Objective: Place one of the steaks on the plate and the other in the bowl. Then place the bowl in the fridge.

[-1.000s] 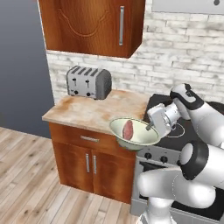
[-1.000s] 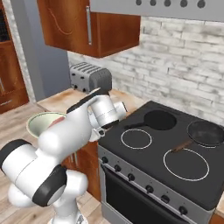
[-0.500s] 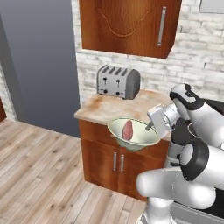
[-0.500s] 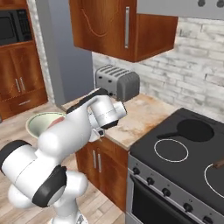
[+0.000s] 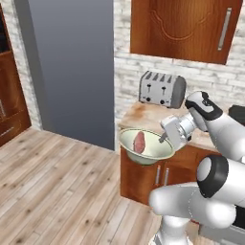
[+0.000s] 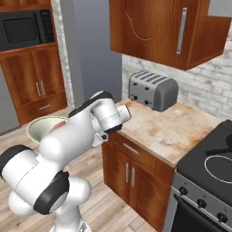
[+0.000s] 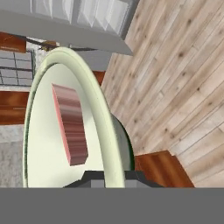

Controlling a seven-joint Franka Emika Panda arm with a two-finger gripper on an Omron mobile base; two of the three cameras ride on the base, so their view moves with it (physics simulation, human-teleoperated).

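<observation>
Two-finger gripper (image 5: 166,139) pinched on rim of pale greenish-white round bowl (image 5: 145,145) w/ flat red steak slab (image 5: 139,142) inside, centre frame, off counter edge; thin rim hold could slip or tip en route to tall grey fridge (image 5: 72,72) upper left, spilling steak.

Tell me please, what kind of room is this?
Most likely a home kitchen, rendered. A toaster stands on a stone counter over wooden cabinets, beside a stove, and a microwave is built into the wood. The gripper holds a bowl with a steak.
</observation>
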